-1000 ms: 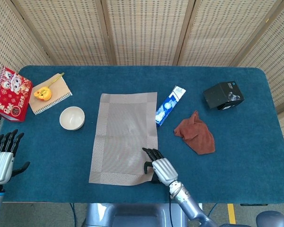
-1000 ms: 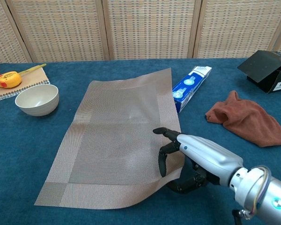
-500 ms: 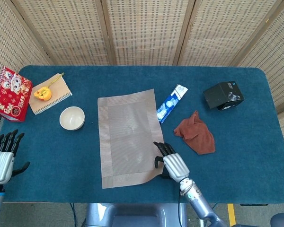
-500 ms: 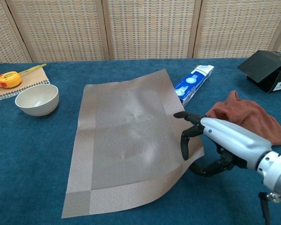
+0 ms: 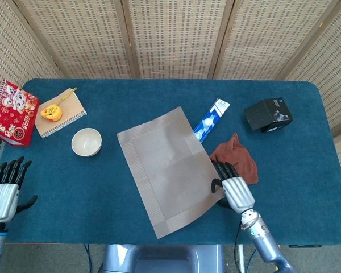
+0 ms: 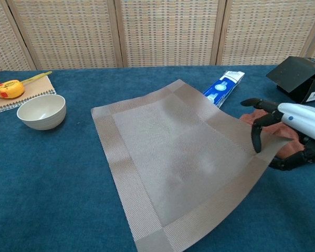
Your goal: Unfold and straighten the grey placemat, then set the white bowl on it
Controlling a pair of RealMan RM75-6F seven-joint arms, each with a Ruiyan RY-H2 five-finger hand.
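Placemat (image 5: 169,169), unfolded and skewed, is pinched at its lifted right edge by the right hand (image 5: 232,190); left hand (image 5: 4,193) is held spread, empty; bowl (image 5: 86,141) sits apart.

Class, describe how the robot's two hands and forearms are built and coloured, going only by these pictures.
Both the left hand and the right hand have a silver-white ribbed back and black fingers. The right forearm is a smooth silver-grey tube with a metallic wrist ring. A thin dark cable hangs by the right forearm; no sleeves are legible.
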